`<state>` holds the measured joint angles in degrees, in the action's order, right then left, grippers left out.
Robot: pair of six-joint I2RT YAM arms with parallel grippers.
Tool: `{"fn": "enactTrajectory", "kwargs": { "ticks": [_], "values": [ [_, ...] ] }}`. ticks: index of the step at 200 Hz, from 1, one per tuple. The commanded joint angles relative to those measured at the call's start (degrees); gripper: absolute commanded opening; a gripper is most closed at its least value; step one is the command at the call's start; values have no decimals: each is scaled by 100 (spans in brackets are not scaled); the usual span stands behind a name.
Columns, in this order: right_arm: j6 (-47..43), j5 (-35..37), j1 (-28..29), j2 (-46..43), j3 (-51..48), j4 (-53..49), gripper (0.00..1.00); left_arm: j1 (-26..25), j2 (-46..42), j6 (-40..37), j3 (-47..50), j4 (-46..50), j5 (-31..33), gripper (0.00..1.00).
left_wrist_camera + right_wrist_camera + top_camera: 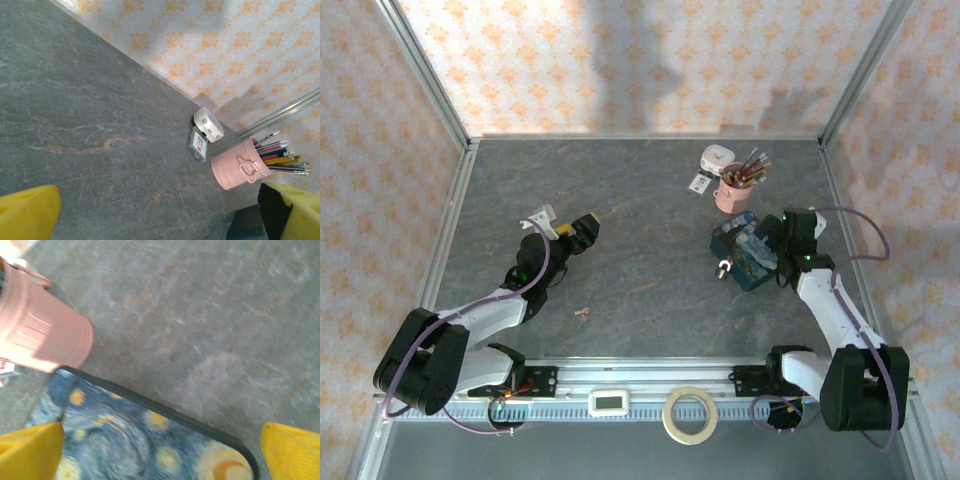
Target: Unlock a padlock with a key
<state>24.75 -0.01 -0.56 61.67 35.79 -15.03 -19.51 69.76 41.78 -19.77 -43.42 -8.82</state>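
Near table's front middle, key (583,313) lies ungrasped; padlock (723,267) hangs on starry-night tin (740,252), keyless. Left gripper (160,214) and right gripper (160,452) spread, empty. All steps left.

You have a grey marbled worktop (650,200), walled on three sides by orange-patterned wallpaper (570,60) — metal posts (432,80) at the far corners.
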Motion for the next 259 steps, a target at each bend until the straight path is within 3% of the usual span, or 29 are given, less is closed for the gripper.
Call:
{"fn": "enactTrajectory", "kwargs": {
  "ticks": [1, 31, 56, 81, 153, 208, 259],
  "values": [
    [365, 121, -39, -134, -455, -259, 100, -35, -88, 56, -150, -35, -138, 99],
    [146, -1278, -129, 24, -934, 1001, 100, -36, -107, 102, -157, -80, -91, 99],
    [-110, -1821, -127, 315, -1054, 1501, 97, -40, -176, 153, -112, -9, -65, 99],
    [-238, -2203, -42, 462, -1273, 1741, 86, -29, -275, 198, 12, -20, -6, 99],
    [-327, -2403, 920, 1141, -1109, 2238, 62, -36, -226, 339, 43, -201, 159, 99],
    [153, -2118, 2189, 2805, 153, 2843, 62, -35, -334, 384, 70, -6, 161, 99],
    [205, -2054, 2649, 4609, 2124, 2749, 62, -32, -809, 201, 70, 738, 318, 99]
  ]
}}
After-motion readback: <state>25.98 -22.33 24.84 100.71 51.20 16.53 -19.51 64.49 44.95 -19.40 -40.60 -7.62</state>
